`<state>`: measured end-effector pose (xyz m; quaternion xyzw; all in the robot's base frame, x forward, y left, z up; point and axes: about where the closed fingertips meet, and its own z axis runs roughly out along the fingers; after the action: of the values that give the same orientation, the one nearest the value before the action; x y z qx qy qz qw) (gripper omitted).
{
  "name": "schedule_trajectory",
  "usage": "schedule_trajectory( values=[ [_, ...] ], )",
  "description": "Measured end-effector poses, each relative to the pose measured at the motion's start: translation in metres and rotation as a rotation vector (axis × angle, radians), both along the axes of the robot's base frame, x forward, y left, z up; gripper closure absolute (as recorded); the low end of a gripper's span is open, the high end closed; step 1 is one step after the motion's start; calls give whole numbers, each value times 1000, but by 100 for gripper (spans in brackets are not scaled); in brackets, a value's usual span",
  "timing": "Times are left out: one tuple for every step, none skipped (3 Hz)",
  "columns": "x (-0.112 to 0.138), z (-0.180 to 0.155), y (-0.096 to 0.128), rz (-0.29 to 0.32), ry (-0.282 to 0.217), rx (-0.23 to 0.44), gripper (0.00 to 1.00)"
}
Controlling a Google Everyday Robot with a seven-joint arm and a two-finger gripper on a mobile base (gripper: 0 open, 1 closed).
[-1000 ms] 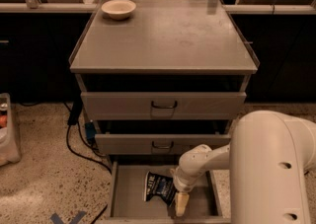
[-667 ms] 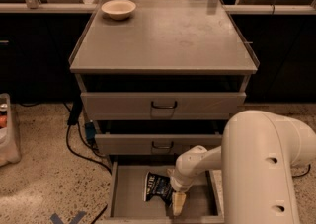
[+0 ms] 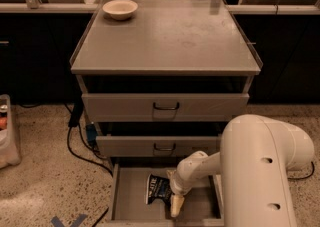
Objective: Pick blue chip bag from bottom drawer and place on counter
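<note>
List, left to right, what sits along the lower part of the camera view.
Pale bin at the left edge → black cable → blue chip bag lying in the open bottom drawer → gripper, down in that drawer just right of the bag → white arm housing.

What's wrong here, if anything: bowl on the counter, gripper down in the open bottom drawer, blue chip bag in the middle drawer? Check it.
The bag's place is wrong. The camera view shows the blue chip bag lying in the open bottom drawer, not the middle one, with the gripper down beside it. The bowl is on the counter, as stated.
</note>
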<state>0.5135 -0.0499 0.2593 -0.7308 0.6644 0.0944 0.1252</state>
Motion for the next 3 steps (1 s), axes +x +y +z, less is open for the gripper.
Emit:
schedule_trajectory(
  values=[
    [-1,-9,5,9,-1,15,0],
    [7,-33,21,51,-24,44,0],
    [17,-63,39,96,-27,53,0]
  ],
)
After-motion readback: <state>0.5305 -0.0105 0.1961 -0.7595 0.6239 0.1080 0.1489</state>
